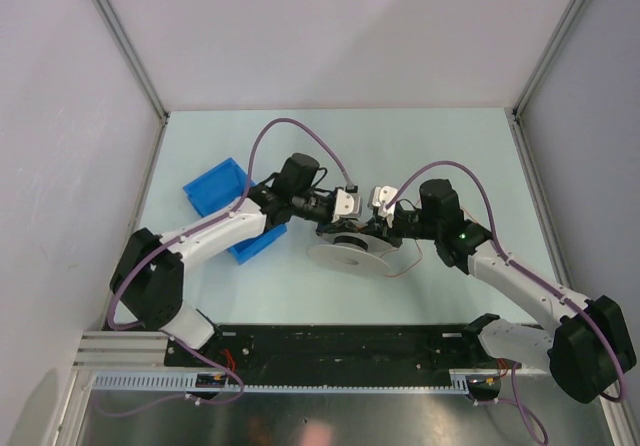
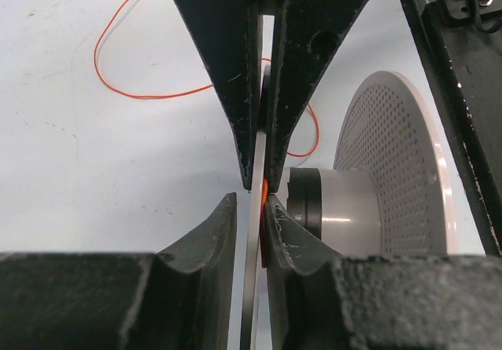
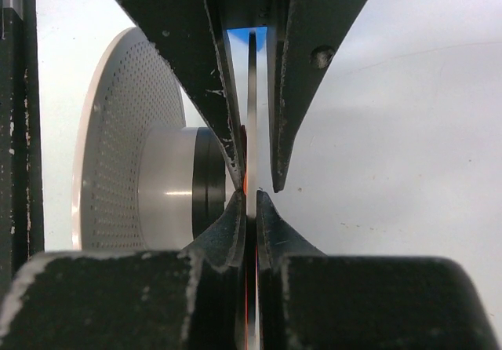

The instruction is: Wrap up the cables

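Left wrist view shows your left gripper closed narrow on the thin, edge-on flange of the spool. The cable shows orange at the pinch and loops loose over the table beyond. Your right gripper clamps a thin flange just as narrowly, with orange at its tips and the perforated flange to its left.

lab cell: white walls, metal frame

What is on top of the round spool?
The left tool and right tool pinch the top disc of the spool. From above they hide most of that disc.
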You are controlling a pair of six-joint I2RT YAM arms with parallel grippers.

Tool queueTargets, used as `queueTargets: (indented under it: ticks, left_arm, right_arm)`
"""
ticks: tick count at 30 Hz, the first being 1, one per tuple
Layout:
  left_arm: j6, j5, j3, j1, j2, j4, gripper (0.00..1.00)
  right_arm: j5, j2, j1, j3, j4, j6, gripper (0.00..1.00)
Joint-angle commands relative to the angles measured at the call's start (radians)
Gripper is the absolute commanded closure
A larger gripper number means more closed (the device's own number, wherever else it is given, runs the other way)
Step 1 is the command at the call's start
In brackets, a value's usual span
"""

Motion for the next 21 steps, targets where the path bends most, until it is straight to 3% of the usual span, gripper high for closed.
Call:
queueTargets:
  ticks: [1, 9, 13, 15, 19, 21]
  left_arm:
    - [0.018, -0.053, 0.034, -0.013, 0.014, 0.034, 0.76]
    - [0.015, -0.057, 0.032, -0.017, 0.015, 0.035, 0.98]
    - [0.001, -0.035, 0.021, -0.005, 0.003, 0.035, 1.00]
    - [-0.011, -0.018, 0.014, 0.009, -0.013, 0.035, 1.00]
    - [-0.022, -0.002, -0.006, 0.045, -0.054, 0.035, 1.00]
    - [-0.021, 0.003, -0.019, 0.061, -0.075, 0.035, 1.00]
  right_arm:
    - [-0.018, 0.008, 0.006, 0.035, 0.021, -0.004, 1.00]
    - [-0.018, 0.008, 0.008, 0.035, 0.022, -0.004, 1.00]
    - [-0.021, 0.004, 0.005, 0.035, 0.020, -0.012, 1.00]
    - [-0.016, -0.009, -0.003, 0.035, 0.006, -0.021, 0.88]
    - [-0.005, -0.063, -0.047, 0.035, -0.079, -0.045, 0.45]
    - [-0.013, -0.088, -0.085, 0.035, -0.148, -0.068, 0.35]
